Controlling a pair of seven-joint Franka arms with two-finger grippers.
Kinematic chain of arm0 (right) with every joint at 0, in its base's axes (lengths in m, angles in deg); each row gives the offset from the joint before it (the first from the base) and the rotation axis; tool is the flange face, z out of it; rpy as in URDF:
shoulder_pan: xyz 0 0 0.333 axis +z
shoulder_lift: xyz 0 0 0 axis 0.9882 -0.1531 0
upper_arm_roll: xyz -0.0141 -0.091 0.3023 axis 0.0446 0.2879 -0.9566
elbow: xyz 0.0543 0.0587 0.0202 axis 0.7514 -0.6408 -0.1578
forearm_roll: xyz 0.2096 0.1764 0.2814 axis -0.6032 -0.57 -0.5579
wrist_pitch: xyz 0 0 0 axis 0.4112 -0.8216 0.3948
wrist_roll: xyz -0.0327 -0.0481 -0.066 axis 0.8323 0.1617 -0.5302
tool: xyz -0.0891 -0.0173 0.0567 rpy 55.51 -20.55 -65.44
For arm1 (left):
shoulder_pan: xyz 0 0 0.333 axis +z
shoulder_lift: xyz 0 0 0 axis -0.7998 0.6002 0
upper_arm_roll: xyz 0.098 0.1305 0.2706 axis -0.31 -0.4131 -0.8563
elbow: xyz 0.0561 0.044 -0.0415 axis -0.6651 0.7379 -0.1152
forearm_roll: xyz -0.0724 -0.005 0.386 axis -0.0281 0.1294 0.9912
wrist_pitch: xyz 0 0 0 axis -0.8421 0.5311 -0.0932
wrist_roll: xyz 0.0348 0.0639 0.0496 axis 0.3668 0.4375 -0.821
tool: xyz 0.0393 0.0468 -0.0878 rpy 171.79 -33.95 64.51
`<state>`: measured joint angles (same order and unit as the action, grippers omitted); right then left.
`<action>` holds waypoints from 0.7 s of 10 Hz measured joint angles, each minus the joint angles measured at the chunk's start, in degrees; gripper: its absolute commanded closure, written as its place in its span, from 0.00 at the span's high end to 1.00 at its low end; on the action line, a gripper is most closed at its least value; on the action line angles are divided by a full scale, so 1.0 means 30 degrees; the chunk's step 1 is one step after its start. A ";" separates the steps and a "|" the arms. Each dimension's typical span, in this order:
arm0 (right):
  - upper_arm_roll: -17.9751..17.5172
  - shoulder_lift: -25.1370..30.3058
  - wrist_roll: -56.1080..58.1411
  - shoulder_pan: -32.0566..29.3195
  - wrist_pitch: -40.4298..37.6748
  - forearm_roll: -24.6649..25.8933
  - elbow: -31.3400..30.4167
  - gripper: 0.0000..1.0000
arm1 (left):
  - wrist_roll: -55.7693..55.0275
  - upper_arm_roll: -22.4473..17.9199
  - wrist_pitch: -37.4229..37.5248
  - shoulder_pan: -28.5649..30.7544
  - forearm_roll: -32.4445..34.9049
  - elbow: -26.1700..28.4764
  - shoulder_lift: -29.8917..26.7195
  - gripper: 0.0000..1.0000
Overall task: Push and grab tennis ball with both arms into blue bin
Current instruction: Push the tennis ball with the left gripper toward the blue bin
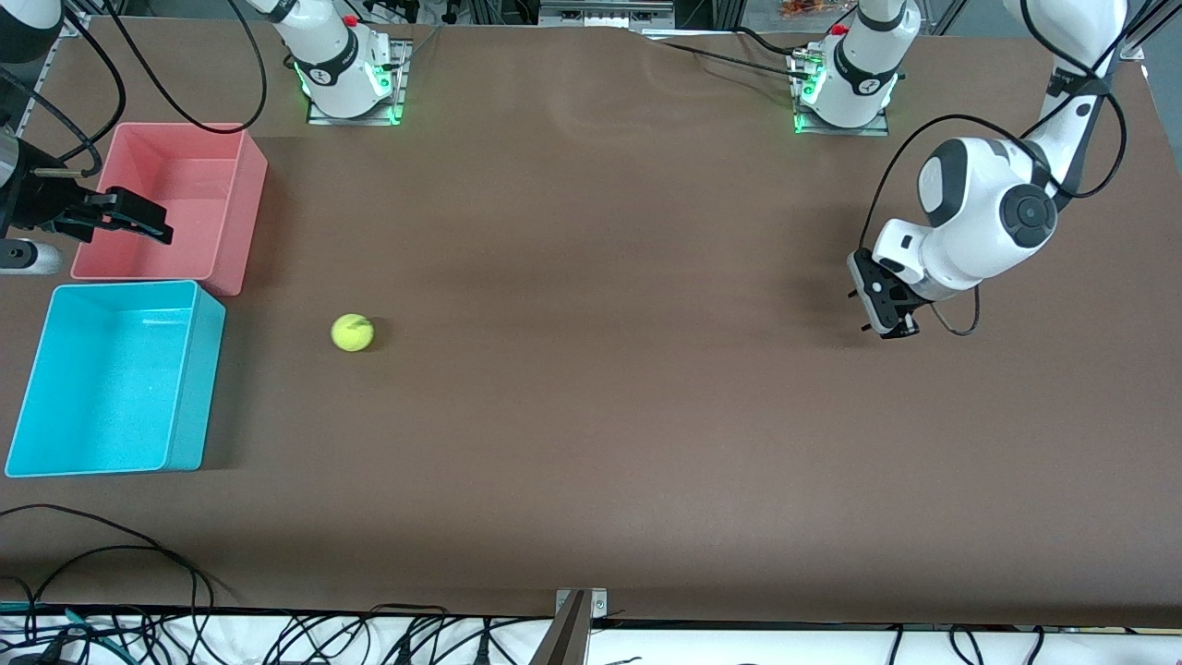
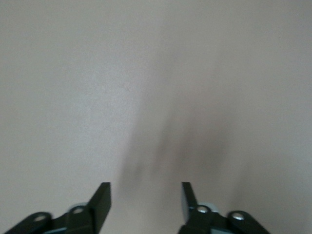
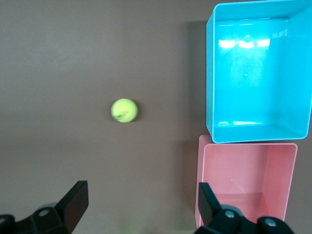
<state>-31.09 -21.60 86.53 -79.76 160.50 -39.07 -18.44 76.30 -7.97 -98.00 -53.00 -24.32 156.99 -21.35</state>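
The tennis ball (image 1: 352, 332) lies on the brown table a short way from the blue bin (image 1: 190, 388), toward the left arm's end. The ball (image 3: 124, 110) and the blue bin (image 3: 210, 73) also show in the right wrist view. My right gripper (image 1: 152, 217) is open and empty, up over the pink bin's edge; its jaws (image 3: 141, 204) stand wide apart. My left gripper (image 1: 882, 325) is open and empty, low over bare table near the left arm's end, a long way from the ball. The left wrist view shows only its open fingers (image 2: 100, 200) over bare table.
A pink bin (image 1: 236, 222) stands against the blue bin, farther from the front camera; it also shows in the right wrist view (image 3: 201, 180). Both arm bases (image 1: 346, 78) stand along the table's back edge. Cables (image 1: 111, 591) and a metal bracket (image 1: 577, 614) lie at the front edge.
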 measured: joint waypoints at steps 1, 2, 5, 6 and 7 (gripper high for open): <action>0.0000 0.0000 0.0000 0.0000 0.0001 0.0000 0.0000 1.00 | -0.0063 -0.0061 0.0095 0.0035 0.0000 0.0137 -0.0231 1.00; 0.0001 0.0001 -0.0001 -0.0001 0.0012 0.0000 0.0001 1.00 | -0.0069 -0.0092 0.0098 0.0101 0.0000 0.0201 -0.0436 1.00; 0.0014 0.0002 -0.0001 -0.0011 0.0020 0.0000 0.0002 1.00 | -0.0081 -0.0094 0.0101 0.0303 0.0000 0.0206 -0.1276 1.00; 0.0015 0.0003 -0.0001 -0.0012 0.0020 0.0000 0.0002 1.00 | -0.0086 -0.0095 0.0093 0.0414 0.0000 0.0174 -0.1588 1.00; 0.0015 0.0003 -0.0001 -0.0009 0.0021 0.0000 0.0003 1.00 | -0.0087 -0.0106 0.0059 0.0580 0.0000 0.0098 -0.1970 1.00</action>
<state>-31.05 -21.59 86.52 -79.79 160.56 -39.07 -18.43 76.04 -8.29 -97.82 -51.26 -24.32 157.28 -27.26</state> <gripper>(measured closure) 0.000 0.000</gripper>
